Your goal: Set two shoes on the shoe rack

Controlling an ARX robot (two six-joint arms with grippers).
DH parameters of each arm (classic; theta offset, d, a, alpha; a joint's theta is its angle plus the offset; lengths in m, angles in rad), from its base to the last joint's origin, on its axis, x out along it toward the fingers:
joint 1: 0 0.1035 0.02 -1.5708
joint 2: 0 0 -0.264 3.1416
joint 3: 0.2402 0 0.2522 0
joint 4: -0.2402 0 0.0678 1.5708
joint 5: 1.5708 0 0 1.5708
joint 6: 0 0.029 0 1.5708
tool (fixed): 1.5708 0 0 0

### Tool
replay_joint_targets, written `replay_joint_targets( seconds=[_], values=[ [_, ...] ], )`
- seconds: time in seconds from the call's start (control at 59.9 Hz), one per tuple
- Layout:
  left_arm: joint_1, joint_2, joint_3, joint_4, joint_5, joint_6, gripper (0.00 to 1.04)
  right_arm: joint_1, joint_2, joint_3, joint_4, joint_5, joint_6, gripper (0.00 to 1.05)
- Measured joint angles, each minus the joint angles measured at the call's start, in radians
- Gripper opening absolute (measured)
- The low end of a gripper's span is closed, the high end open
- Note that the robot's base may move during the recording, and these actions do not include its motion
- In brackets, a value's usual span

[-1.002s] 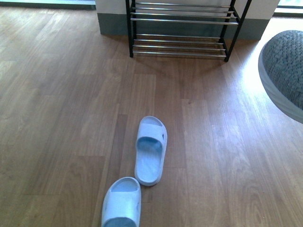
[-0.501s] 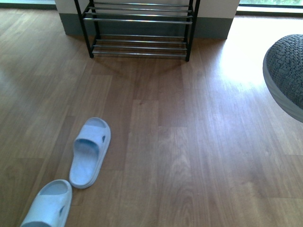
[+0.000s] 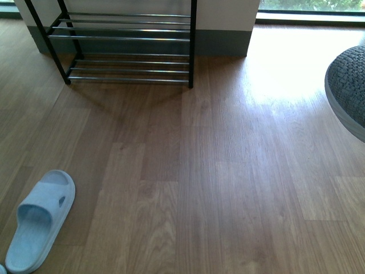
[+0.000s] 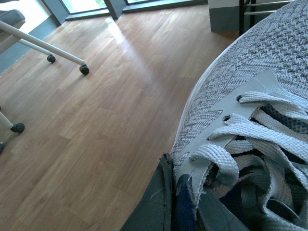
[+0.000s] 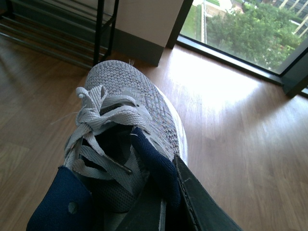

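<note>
Sneakers two, rack one, one whole slide.

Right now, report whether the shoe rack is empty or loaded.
Empty where visible: nothing rests on the shoe rack; its top is out of frame.

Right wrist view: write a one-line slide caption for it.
Right gripper holds a grey knit sneaker above the wooden floor, toe towards the shoe rack.
</note>
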Motion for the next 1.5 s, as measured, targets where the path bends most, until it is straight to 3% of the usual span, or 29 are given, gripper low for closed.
replay_joint_targets(
  seconds=[1.503],
  values=[
    [0.0,-0.001,0.0,0.0,-0.002,0.0,0.01,0.002,0.0,-0.001,0.0,-0.006,0.001,0.01]
  ],
)
